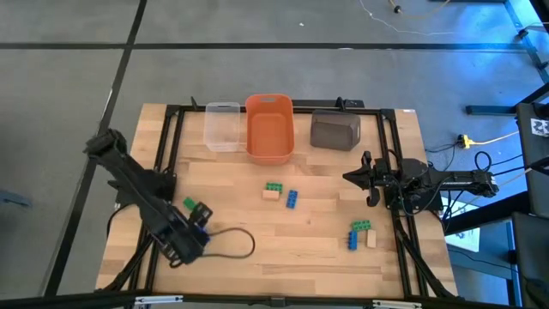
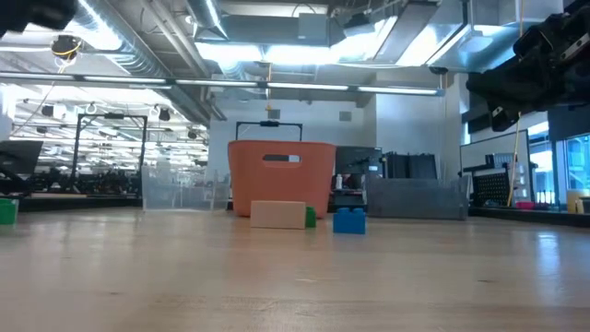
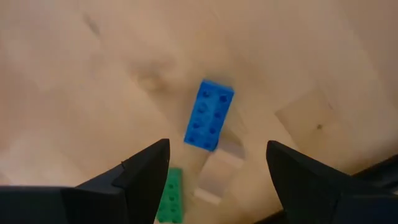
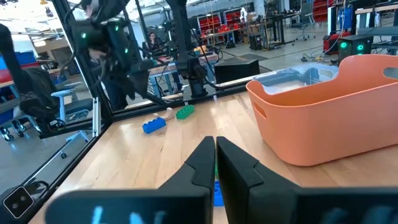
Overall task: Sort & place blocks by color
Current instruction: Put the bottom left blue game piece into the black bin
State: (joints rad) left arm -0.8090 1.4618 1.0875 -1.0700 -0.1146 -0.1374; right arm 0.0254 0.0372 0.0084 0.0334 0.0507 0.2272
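Left gripper (image 3: pixel 217 168) hangs wide open over a small cluster of blocks near the counter's left edge.

Below its spread fingers lie a blue block (image 3: pixel 209 115), a green block (image 3: pixel 170 196) and a tan block (image 3: pixel 216 178), close together, the blue one nearest the gap's middle. To do this well, I judge the gripper should centre on the blue block alone, turn so its jaws meet the long sides, and drop straight down without nudging the neighbours. Other blocks lie mid-counter (image 1: pixel 282 192) and toward the right edge (image 1: pixel 361 233). The clear bin (image 1: pixel 222 125), orange bin (image 1: pixel 269 127) and grey bin (image 1: pixel 334 130) line the far edge. The right gripper (image 4: pixel 216 163) waits at the right edge, fingers pressed together, holding nothing.
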